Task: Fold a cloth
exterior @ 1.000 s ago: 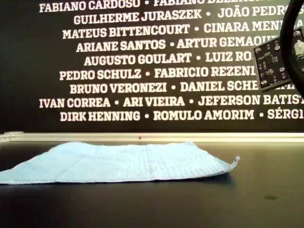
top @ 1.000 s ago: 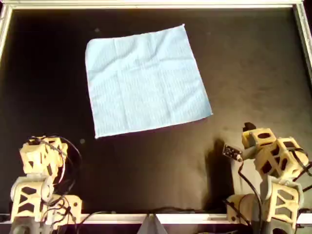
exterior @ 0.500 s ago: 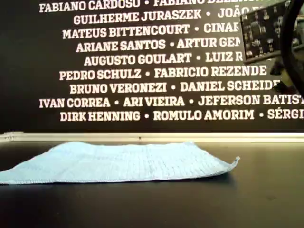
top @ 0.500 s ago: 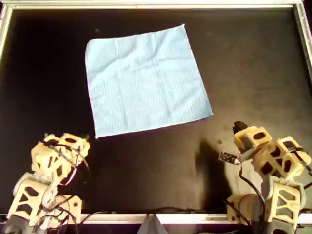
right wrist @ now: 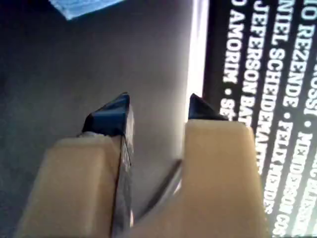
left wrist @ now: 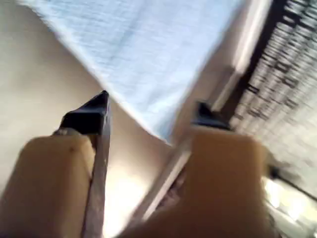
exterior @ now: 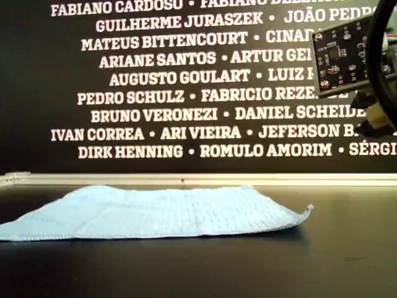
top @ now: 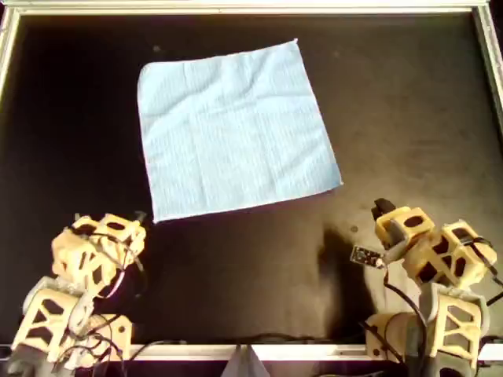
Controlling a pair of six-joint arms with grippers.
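1. Cloth [top: 236, 129] lying flat and unfolded in the upper centre-left of the overhead view, slightly rotated, touching no gripper; probably spread this way so that corners are free for a first fold.
2. Left gripper [left wrist: 151, 111] with claw spread, nothing between the tips; in its wrist view aimed over the cloth's edge, though blurred. In the overhead view, sitting in the lower left [top: 106, 239], just below the cloth's near corner and apart from it.
3. Right gripper [right wrist: 157, 110] also spread and holding nothing, pointing at bare dark table [right wrist: 74, 89] with only a small cloth corner far off. In the overhead view, found in the lower right [top: 393, 224], near the cloth's other near corner but not touching it.
4. Judged: both arms placed for reaching the two near corners; fold not yet begun.
5. Exterior view giving what the overhead view does not: cloth [exterior: 161, 211] almost flat with one corner curled up at the right, plus a wall of names [exterior: 186, 81] behind. Overhead view alone giving the square outline and both arms.
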